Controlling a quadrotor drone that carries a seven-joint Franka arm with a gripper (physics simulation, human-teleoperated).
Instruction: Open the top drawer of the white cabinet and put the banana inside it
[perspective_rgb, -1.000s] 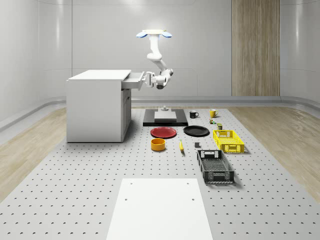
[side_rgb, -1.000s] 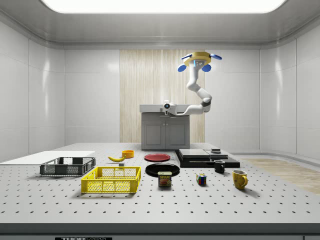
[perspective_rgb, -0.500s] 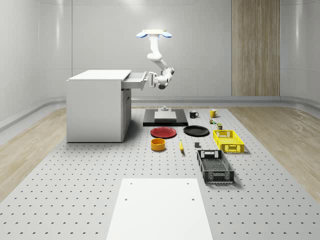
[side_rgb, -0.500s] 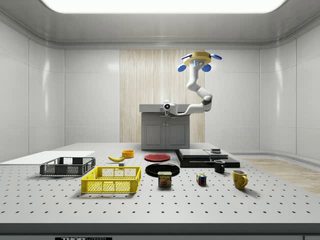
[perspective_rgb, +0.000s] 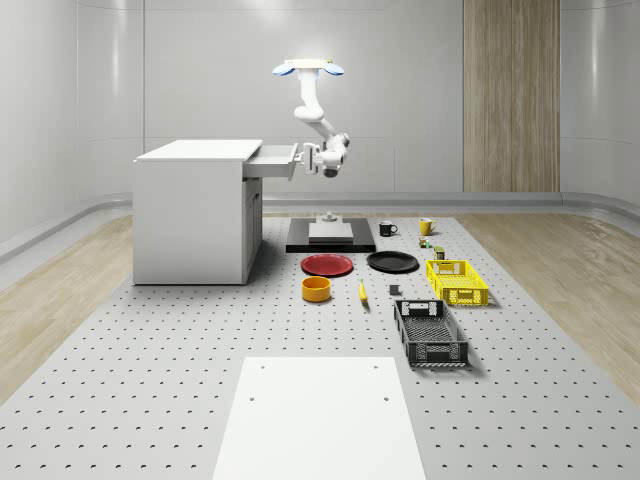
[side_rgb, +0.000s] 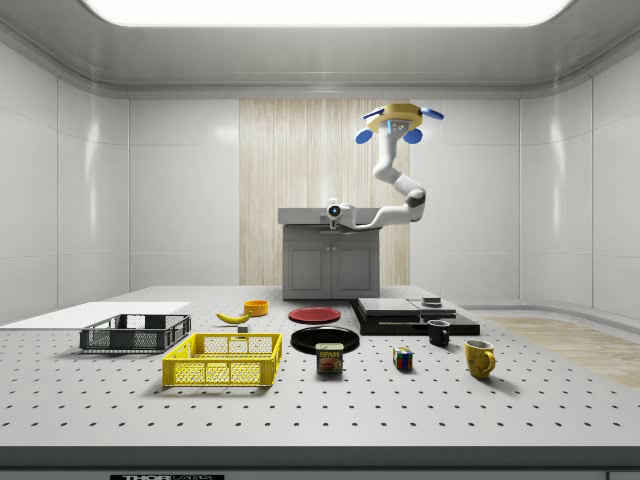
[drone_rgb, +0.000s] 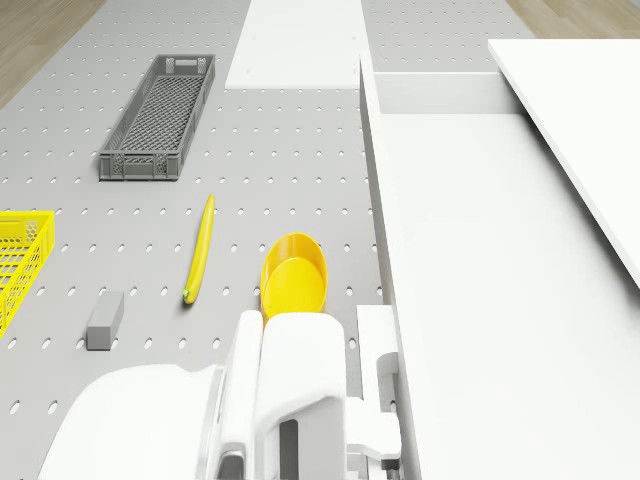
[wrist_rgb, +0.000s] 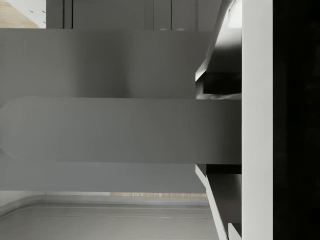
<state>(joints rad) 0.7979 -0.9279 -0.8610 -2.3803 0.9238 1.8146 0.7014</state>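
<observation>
At the pulled-out top drawer (perspective_rgb: 272, 160) front, tool (perspective_rgb: 301, 157) apparently grips its handle.

Open space around the long yellow banana (drone_rgb: 198, 246)
The round yellow bowl (drone_rgb: 294, 276) sits just beside it; a small grey block (drone_rgb: 104, 320) lies near the other side.
</observation>
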